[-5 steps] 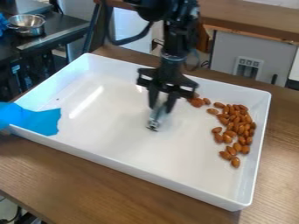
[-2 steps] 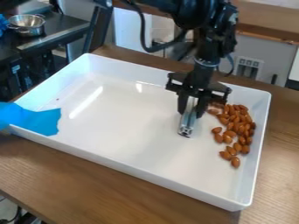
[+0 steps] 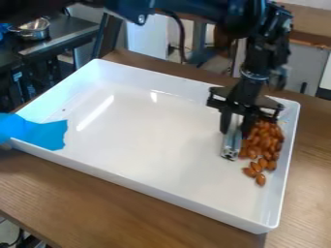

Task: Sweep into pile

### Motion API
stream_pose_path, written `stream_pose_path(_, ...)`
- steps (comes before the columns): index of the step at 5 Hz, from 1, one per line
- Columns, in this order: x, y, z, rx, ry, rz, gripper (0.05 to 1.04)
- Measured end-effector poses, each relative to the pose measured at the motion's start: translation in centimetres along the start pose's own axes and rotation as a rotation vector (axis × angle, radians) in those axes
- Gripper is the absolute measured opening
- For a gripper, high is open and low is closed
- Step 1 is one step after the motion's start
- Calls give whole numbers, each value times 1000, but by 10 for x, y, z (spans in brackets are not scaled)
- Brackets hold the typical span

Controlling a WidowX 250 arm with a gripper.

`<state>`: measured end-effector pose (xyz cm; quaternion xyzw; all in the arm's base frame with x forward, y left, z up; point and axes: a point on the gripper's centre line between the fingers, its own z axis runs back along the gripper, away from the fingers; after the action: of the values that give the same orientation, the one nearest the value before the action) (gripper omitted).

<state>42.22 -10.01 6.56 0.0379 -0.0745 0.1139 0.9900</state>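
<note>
A tool (image 3: 230,148) is clamped in the gripper (image 3: 234,133); just beside it, toward the nearest tray wall (image 3: 282,169), nuts (image 3: 265,140) are bunched together along that wall.

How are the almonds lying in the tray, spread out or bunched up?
Bunched up: the almonds crowd together, mostly between the silvery tool and the picture-right wall of the white tray.

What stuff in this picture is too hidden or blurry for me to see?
In the camera view:
- Some almonds: behind the hand or other almonds.
- The top of the metal tool: behind the hand.
- Part of the metal bowl: behind the dark arm.
- The rest of the blue thing: cut off by the left edge.
</note>
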Motion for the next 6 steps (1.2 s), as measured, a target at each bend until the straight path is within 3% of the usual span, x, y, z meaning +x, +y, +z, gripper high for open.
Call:
stream_pose_path(2, -5, 2, 15, -30, -12, 30, 380)
stream_pose_path(3, -16, 34, 41, -98, -44, 137, 380)
stream_pose_path(4, -42, 73, 59, -138, 37, 318, 379)
stream_pose_path(5, -73, 71, 55, -100, 29, 427, 380)
stream_pose_path(6, -94, 48, 42, -97, 15, 549, 380)
